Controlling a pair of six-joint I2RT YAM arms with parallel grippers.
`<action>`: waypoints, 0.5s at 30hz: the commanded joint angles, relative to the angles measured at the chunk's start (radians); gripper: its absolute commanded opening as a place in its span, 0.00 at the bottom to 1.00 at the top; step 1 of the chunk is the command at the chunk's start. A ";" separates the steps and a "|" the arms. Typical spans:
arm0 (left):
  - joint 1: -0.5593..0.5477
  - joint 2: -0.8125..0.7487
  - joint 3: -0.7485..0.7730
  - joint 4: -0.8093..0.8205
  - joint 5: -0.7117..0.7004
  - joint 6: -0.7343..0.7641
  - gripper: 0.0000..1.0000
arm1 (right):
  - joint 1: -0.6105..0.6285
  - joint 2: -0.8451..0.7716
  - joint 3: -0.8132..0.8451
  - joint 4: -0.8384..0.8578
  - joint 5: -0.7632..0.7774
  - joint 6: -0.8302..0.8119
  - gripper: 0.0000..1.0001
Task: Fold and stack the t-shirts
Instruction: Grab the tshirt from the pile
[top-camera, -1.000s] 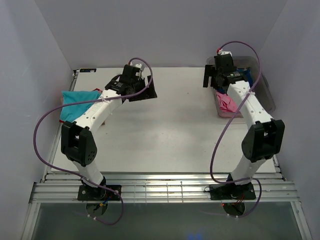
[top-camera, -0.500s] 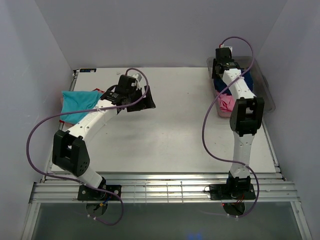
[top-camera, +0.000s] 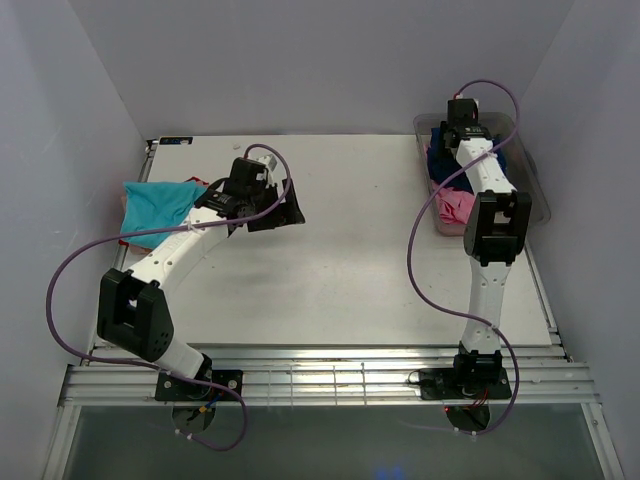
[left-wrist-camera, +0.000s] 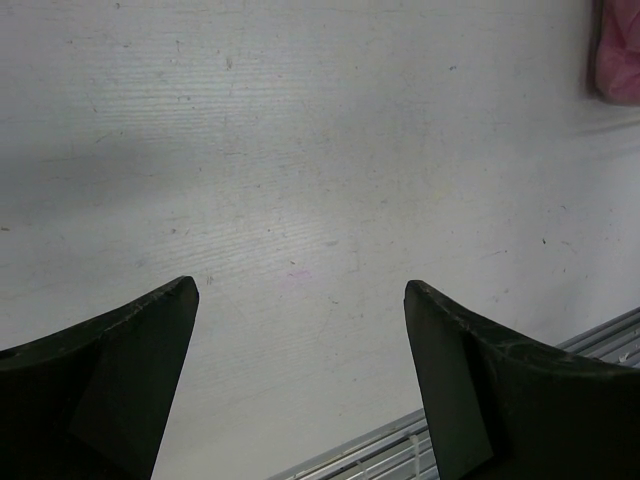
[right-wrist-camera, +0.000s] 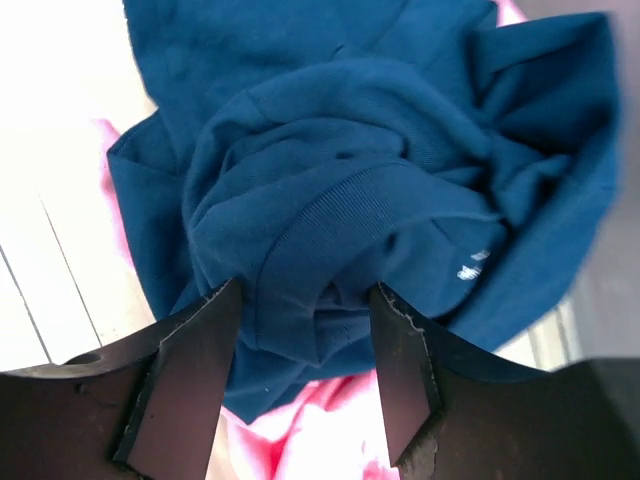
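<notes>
Since the earlier frame, the right arm reaches farther back along the right side, and the left arm has swung slightly lower over the left half of the tabletop.

Top view: a white rectangular tabletop (top-camera: 350, 270) carries everything. A folded turquoise cloth t-shirt (top-camera: 152, 206) lies at the left edge, just beside the left arm's forearm. The left pincer (top-camera: 277, 208) hangs over bare surface left of centre, apart from that shirt. At the far right corner stands a clear plastic tub (top-camera: 537, 192). Inside it, a crumpled pink cloth t-shirt (top-camera: 455, 208) fills the near end and a navy blue cloth t-shirt (top-camera: 438, 162) fills the far end. The right pincer (top-camera: 462, 128) points down into the tub's far end, over the navy cloth.

Left wrist view: the left pincer (left-wrist-camera: 300, 290) is spread wide, its two dark fingers (left-wrist-camera: 120, 390) well apart with nothing between them. Only scuffed white tabletop lies beneath.

Right wrist view: the right pincer (right-wrist-camera: 305, 290) is spread partway, its black fingers (right-wrist-camera: 190, 380) straddling a bunched fold with a ribbed band on the navy blue t-shirt (right-wrist-camera: 380, 150). Small white lettering shows on the cloth to the right. The pink t-shirt (right-wrist-camera: 300, 445) peeks out underneath. Whether the fingers touch the cloth is unclear.
</notes>
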 joint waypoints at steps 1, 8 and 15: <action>0.010 -0.042 0.023 -0.002 0.005 0.012 0.94 | -0.006 0.033 0.014 0.032 -0.093 0.000 0.60; 0.016 -0.063 0.012 -0.006 -0.002 0.009 0.94 | -0.020 0.041 0.021 0.028 -0.210 0.002 0.26; 0.019 -0.097 -0.034 0.003 -0.002 -0.003 0.94 | -0.020 -0.061 0.007 0.005 -0.231 -0.006 0.08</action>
